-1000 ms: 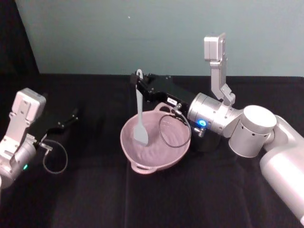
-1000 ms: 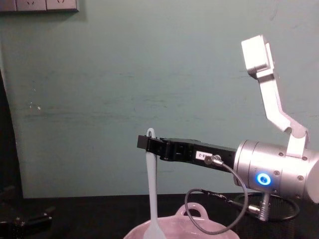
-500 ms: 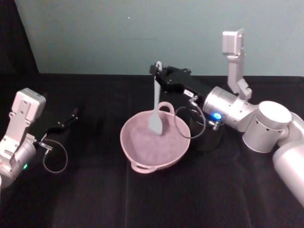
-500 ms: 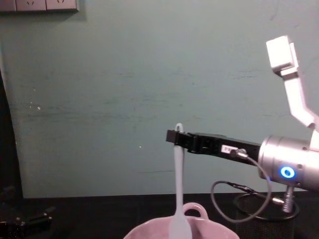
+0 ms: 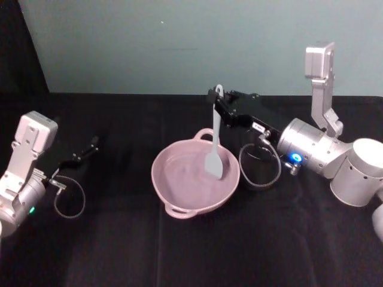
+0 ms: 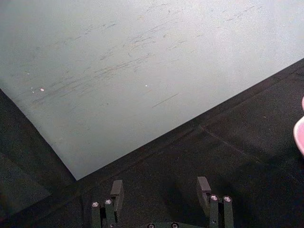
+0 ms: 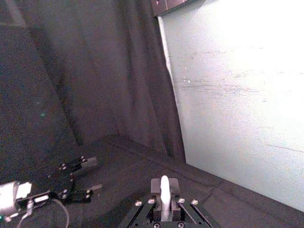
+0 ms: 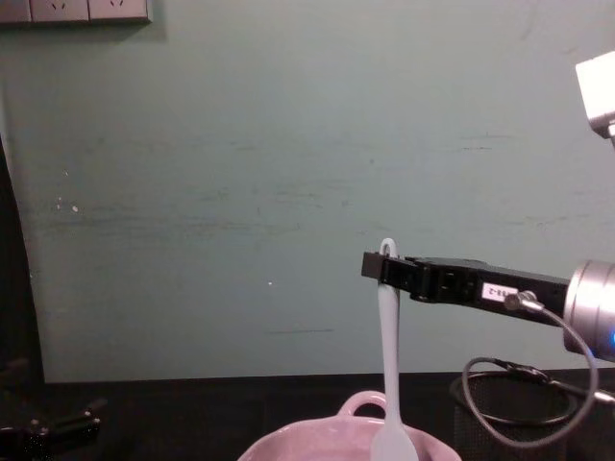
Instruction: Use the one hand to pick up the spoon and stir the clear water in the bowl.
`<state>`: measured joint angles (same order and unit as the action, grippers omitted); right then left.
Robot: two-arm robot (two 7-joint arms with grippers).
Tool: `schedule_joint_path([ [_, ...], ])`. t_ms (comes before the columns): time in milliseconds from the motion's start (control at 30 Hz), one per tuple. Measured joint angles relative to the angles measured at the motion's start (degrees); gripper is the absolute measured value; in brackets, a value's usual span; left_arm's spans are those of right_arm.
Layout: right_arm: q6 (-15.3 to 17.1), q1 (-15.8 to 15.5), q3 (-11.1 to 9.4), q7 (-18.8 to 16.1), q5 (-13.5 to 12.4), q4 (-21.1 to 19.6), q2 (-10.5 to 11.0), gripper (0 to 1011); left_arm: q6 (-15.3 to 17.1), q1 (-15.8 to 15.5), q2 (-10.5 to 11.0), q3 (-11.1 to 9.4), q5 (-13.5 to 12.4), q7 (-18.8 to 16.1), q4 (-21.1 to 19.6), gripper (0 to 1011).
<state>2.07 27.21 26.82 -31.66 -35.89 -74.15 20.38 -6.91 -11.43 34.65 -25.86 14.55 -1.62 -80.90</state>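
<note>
Right gripper (image 5: 215,97), black, is holding a white spoon (image 5: 213,156), which is hanging below it over the pale pink bowl (image 5: 157,182). Behind this gripper, a blue ring light (image 5: 294,158) is glowing on the silver arm (image 5: 314,149). The surface (image 5: 119,251) beneath is showing plain black, and the wall (image 5: 179,42) beyond is showing scuffed teal. Left gripper (image 5: 93,143) is likewise showing black.

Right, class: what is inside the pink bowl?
The flat head of the spoon hangs inside the bowl, its handle pinched upright by the right gripper. The clear water, and whether the head touches bottom, cannot be made out. The left gripper rests open, aside.
</note>
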Motion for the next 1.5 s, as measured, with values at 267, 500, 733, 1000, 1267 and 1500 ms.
schedule_joint_path([
  [267,1.26,-1.8,1.01,-0.02,0.1,-3.73,1.49,109,0.0,0.0,0.0,0.0,0.0,0.0,0.0,1011],
  [500,1.64,-1.44,2.91,-0.97,0.24,-4.15,0.78,109,0.0,0.0,0.0,0.0,0.0,0.0,0.0,1011],
  [733,1.16,0.6,4.9,-2.1,0.48,-2.07,-1.54,109,0.0,0.0,0.0,0.0,0.0,0.0,0.0,1011],
  [1000,-0.23,3.87,5.56,-3.07,0.13,3.32,-4.8,109,0.0,0.0,0.0,0.0,0.0,0.0,0.0,1011],
  [1267,-1.79,6.99,4.8,-3.48,-0.2,9.62,-6.96,109,0.0,0.0,0.0,0.0,0.0,0.0,0.0,1011],
  [1500,-2.24,7.39,3.3,-3.17,-0.24,10.88,-6.53,109,0.0,0.0,0.0,0.0,0.0,0.0,0.0,1011],
])
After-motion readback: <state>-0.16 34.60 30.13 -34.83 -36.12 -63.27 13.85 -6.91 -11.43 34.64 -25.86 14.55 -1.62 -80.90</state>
